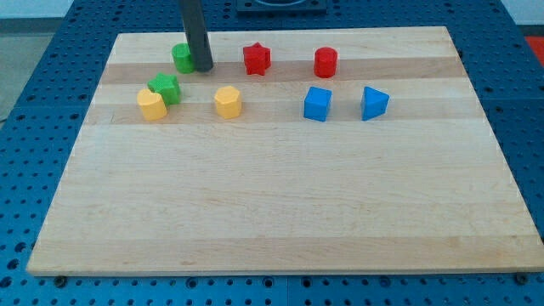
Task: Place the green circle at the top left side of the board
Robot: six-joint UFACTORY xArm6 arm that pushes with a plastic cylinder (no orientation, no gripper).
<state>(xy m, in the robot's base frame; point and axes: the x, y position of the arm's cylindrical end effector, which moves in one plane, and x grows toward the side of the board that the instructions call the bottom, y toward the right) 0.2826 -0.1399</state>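
Note:
The green circle [181,58] is a short green cylinder near the top left of the wooden board [280,212]. My tip [203,68] is at the circle's right side, touching or almost touching it. The dark rod partly covers the circle's right edge. A green star [165,87] lies just below the circle, towards the view's bottom left.
A yellow block [152,105] touches the green star's lower left. A yellow hexagon [228,101] is below my tip. A red star [257,59] and a red cylinder [325,62] lie to the right. A blue cube [317,104] lies below the red cylinder and a blue triangle [373,103] lies further right.

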